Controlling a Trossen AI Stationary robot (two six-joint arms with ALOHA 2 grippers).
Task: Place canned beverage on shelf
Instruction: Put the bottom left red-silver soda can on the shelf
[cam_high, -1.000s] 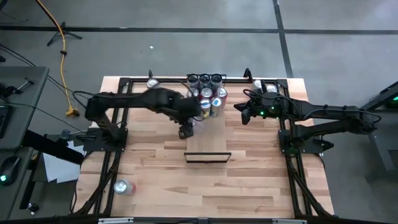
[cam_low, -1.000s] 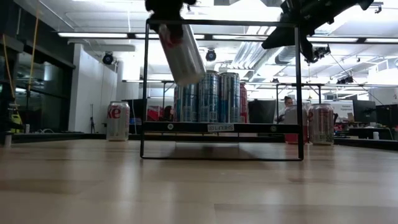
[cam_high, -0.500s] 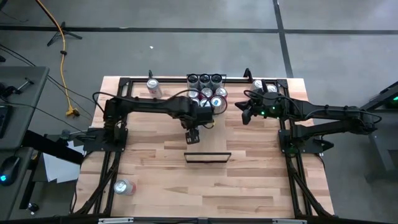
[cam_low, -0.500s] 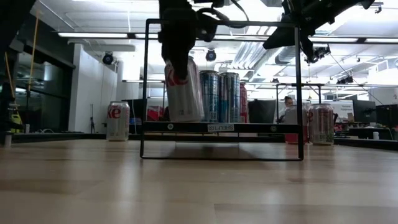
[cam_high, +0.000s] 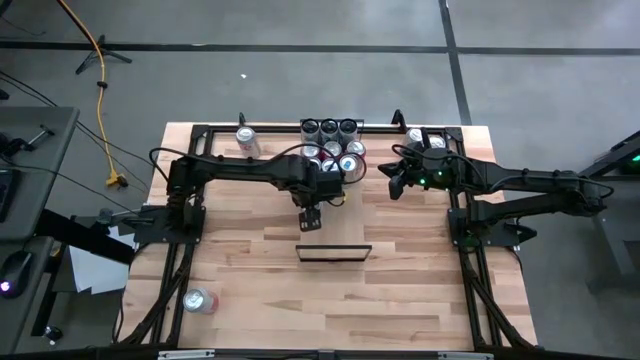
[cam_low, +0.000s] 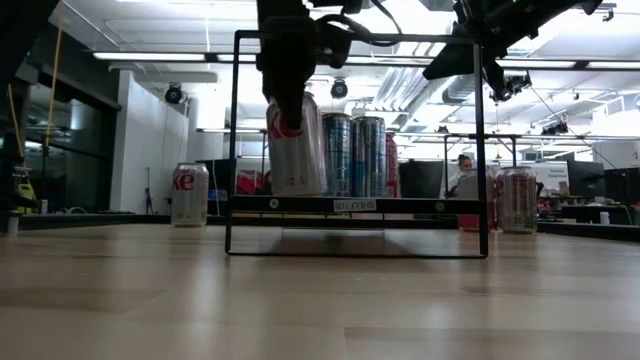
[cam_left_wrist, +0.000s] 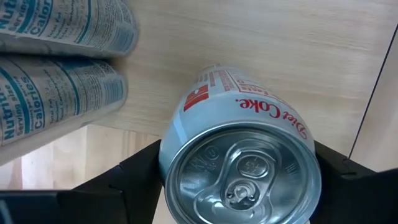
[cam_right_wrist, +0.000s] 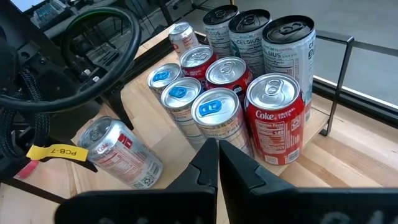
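The left gripper (cam_high: 310, 217) is reaching in from nine o'clock to the centre of the table and is clamping a Diet Coke can (cam_left_wrist: 241, 152) between its dark fingers (cam_left_wrist: 134, 171). In the low view that can (cam_low: 294, 145) is hanging nearly upright, slightly tilted, with its base at or just above the shelf (cam_low: 355, 204); whether it is touching the board cannot be told. From above, the shelf (cam_high: 335, 235) is lying at the table's centre as a pale narrow panel, with the held can over its nine o'clock edge.

At twelve o'clock on the shelf a cluster of cans (cam_high: 333, 150) is standing upright: tall Celsius cans (cam_right_wrist: 267, 34) at the back, blue-topped cans (cam_right_wrist: 216, 109) and a red Coke Original can (cam_right_wrist: 275, 118) nearer the right arm.

The right gripper (cam_high: 395, 180) is hovering at about two o'clock of the table, beside the cluster, its fingers (cam_right_wrist: 214, 165) pressed together and holding nothing.

A loose silver can (cam_high: 246, 140) is standing at eleven o'clock, another can (cam_high: 200, 300) is standing upright at seven o'clock on the butcher-block tabletop (cam_high: 400, 300), and two cans (cam_high: 425, 140) are sitting at one o'clock behind the right gripper.
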